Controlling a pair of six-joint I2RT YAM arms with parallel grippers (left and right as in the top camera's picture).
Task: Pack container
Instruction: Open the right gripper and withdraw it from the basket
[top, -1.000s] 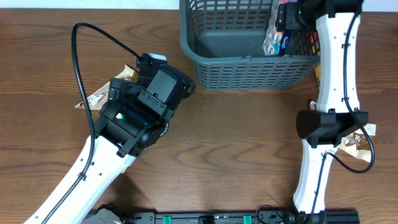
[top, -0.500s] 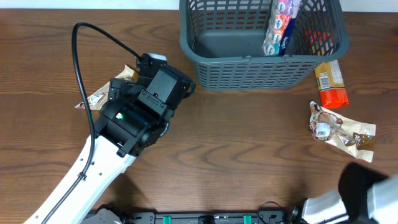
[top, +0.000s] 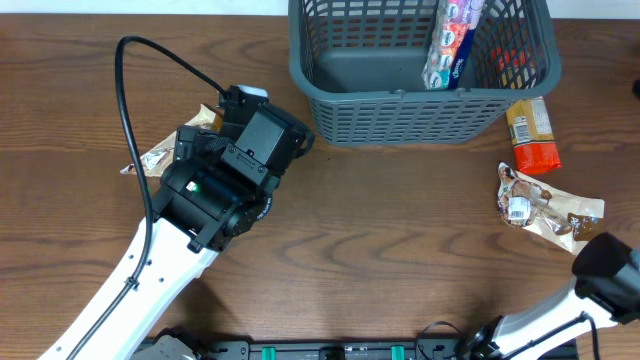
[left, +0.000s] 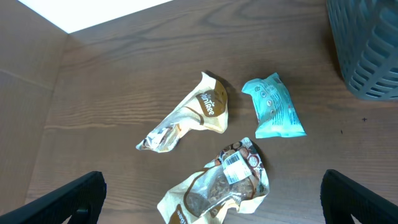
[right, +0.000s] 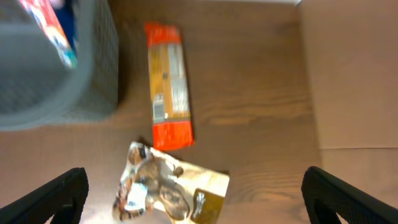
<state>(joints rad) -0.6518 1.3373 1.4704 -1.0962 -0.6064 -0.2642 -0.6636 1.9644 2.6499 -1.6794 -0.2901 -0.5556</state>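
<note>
the dark blue-grey basket (top: 400, 125) stands upright at the far middle of the table (top: 380, 230). toward the basket's right end, a long white and blue packet (top: 452, 45) runs from the far side down to the near wall. a red thing (top: 510, 65) shows beside it against the right wall, too cut up by the slats for me to say what it is.

an orange packet (top: 530, 132) lies flat just beside the basket's near right corner, outside it, with its red end pointing away from the basket. just beyond that red end, farther from the basket, lies a crumpled brown see-through packet (top: 550, 210).

to the left of the basket the left arm (top: 215, 185) hangs over three more packets. the teal packet (left: 277, 109) is the one nearest the basket's corner. the cream packet (left: 193, 115) lies just beside it on the side away from the basket. the clear packet (left: 217, 190) with a barcode lies near both. the left gripper (left: 212, 177) is above them with its fingers spread wide and nothing between them.

the right arm (top: 605, 270) is well apart from the basket, out past the brown see-through packet. the right wrist view is blurred, but it shows the right gripper (right: 196, 173) with its fingers wide apart and empty, looking down on the orange packet and the brown see-through packet beside the basket's wall.
</note>
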